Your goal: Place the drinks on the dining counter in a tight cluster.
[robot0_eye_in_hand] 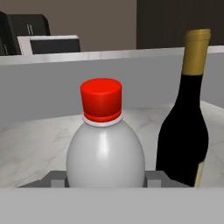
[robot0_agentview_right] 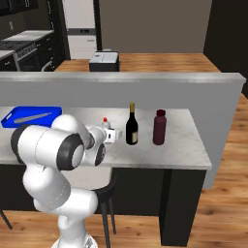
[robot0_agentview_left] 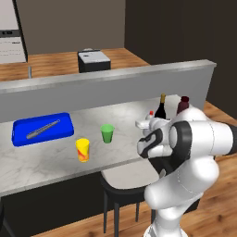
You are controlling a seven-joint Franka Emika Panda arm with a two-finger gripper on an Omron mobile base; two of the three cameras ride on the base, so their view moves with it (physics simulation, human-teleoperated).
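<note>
On the dining counter (robot0_agentview_left: 46, 157) (robot0_agentview_right: 184, 140) my gripper (robot0_agentview_left: 149, 121) (robot0_agentview_right: 106, 128) (robot0_eye_in_hand: 105, 180) is shut on the small pale red-capped bottle (robot0_agentview_left: 151, 114) (robot0_agentview_right: 104, 120) (robot0_eye_in_hand: 105, 153), one finger against each side of its body. The bottle stands upright, low over the marble. Just to its right stands the dark wine bottle (robot0_agentview_left: 161, 110) (robot0_agentview_right: 131, 127) (robot0_eye_in_hand: 183, 131) with its gold neck. The squat maroon bottle (robot0_agentview_left: 183, 105) (robot0_agentview_right: 159, 128) is a little further right, near the counter's end.
A blue tray (robot0_agentview_left: 21, 132) (robot0_agentview_right: 9, 118) holding a grey utensil lies at the counter's left. A green cup (robot0_agentview_left: 107, 134) and a yellow cup (robot0_agentview_left: 83, 150) stand mid-counter. The raised grey ledge (robot0_agentview_left: 92, 90) runs behind; a black stool (robot0_agentview_left: 125, 178) sits below the front edge.
</note>
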